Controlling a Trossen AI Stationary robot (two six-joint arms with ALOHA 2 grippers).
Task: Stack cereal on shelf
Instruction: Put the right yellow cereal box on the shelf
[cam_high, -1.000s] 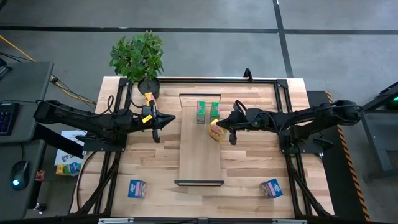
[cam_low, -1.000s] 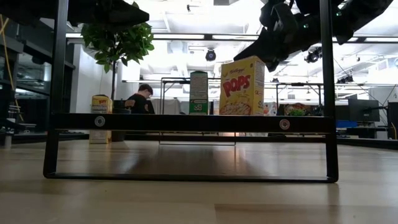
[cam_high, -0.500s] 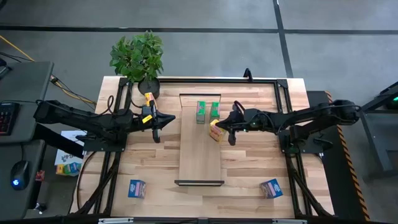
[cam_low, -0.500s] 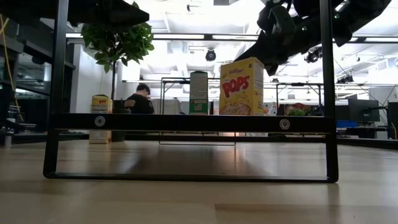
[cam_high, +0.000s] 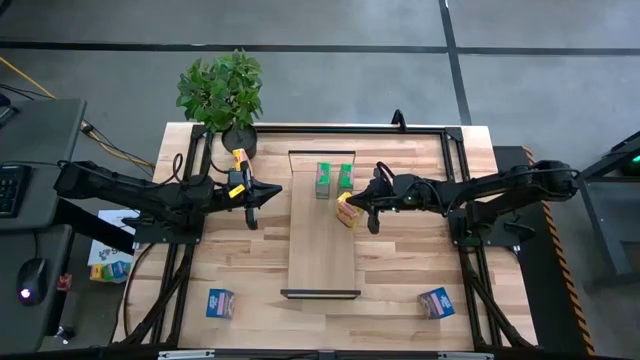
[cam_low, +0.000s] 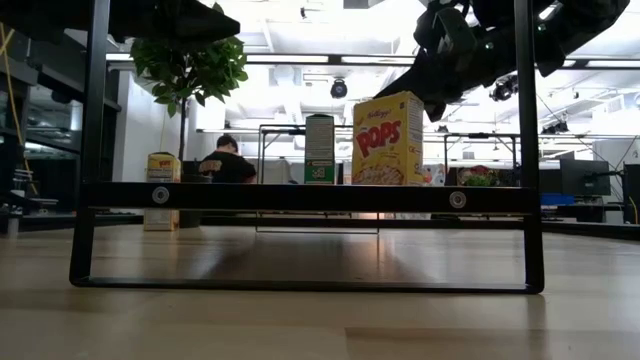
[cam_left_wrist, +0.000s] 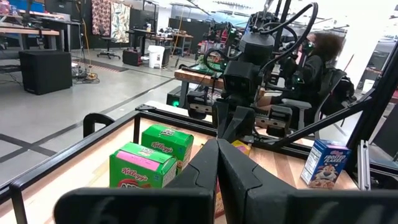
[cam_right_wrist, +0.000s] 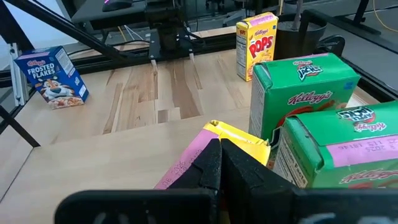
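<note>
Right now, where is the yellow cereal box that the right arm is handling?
In the high view the yellow cereal box stands at the shelf's right edge, just in front of the two green boxes, under the right gripper.

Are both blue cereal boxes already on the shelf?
No, both blue boxes sit on the tabletop near its front corners, off the shelf, which holds only green boxes and a yellow one.

From above, the right tool (cam_high: 371, 213) covers part of the yellow box (cam_high: 347, 211), so its grip there cannot be read. In the low view, the shelf's black bracket (cam_low: 300, 197) hides the feet of the boxes behind it. The blue boxes' (cam_high: 220, 302) print is too small overhead.
</note>
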